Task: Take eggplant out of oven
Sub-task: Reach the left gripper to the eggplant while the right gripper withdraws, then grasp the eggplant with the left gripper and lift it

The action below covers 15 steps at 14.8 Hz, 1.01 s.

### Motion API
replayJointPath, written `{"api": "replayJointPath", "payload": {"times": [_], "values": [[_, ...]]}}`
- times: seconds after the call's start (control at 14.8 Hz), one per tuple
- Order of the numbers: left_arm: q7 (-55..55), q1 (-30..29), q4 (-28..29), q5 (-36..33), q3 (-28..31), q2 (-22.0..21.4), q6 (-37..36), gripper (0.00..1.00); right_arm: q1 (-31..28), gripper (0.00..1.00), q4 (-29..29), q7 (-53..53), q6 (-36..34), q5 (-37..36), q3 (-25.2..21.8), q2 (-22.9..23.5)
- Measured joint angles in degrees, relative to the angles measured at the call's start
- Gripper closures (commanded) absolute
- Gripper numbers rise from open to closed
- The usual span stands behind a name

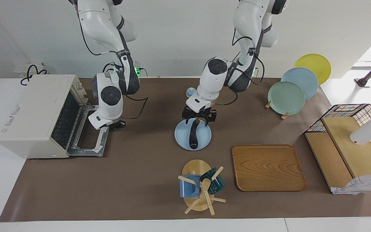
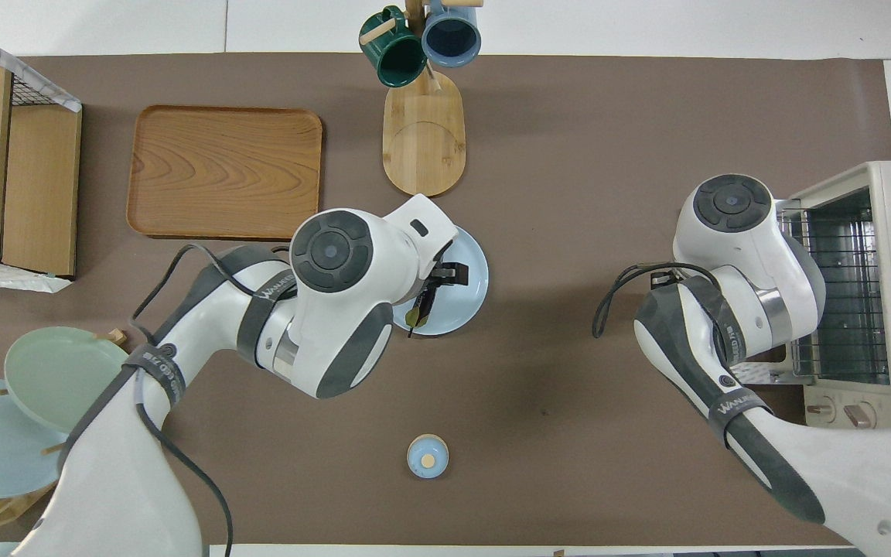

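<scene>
Eggplant [image 1: 193,135] lies lengthwise on a pale blue plate [image 1: 204,139] at the middle of the tabletop [image 1: 140,180], stem end toward the robots, already out of the oven [image 1: 34,114]. Closest to the robots sits a small blue bell [image 2: 427,456], untouched. Next comes the right gripper [image 1: 114,125], hanging low over the tabletop just beside the oven's dropped door [image 1: 89,135]; whether it is spread or pressed together I cannot tell. It seems placed to deal with the door, which lies flat and leaves the wire rack bare. The left gripper [image 1: 199,119] hovers over the plate's middle, above the middle of the eggplant, its fingers [image 1: 210,118] spread and pinching nothing. That reads either as a fresh let-go or as lining up to grasp. Farther out stand the wooden tray [image 1: 268,167] and the mug tree [image 1: 200,187].
</scene>
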State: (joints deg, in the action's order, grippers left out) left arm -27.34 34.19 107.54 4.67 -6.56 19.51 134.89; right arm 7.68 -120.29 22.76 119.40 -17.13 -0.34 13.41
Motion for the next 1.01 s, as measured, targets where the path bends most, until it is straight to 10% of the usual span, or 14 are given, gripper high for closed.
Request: {"api": "replayJointPath", "payload": {"times": [0.34, 0.81, 1.01], "values": [[0.21, 1.47, -0.05, -2.99, 0.01, 3.81, 1.57, 0.04, -0.06, 1.00, 1.17, -5.17, -2.92, -2.63, 1.28, -0.54], [0.21, 1.68, -0.05, -3.08, 0.19, 3.87, 1.89, 1.00, -5.99, 1.00, 9.42, -21.02, -17.91, -2.46, 1.57, -8.60], [0.21, 1.49, -0.12, -3.09, 0.66, 3.87, 1.92, 1.00, -10.01, 1.00, 9.99, -26.04, -18.35, -3.70, 1.02, -10.66]]}}
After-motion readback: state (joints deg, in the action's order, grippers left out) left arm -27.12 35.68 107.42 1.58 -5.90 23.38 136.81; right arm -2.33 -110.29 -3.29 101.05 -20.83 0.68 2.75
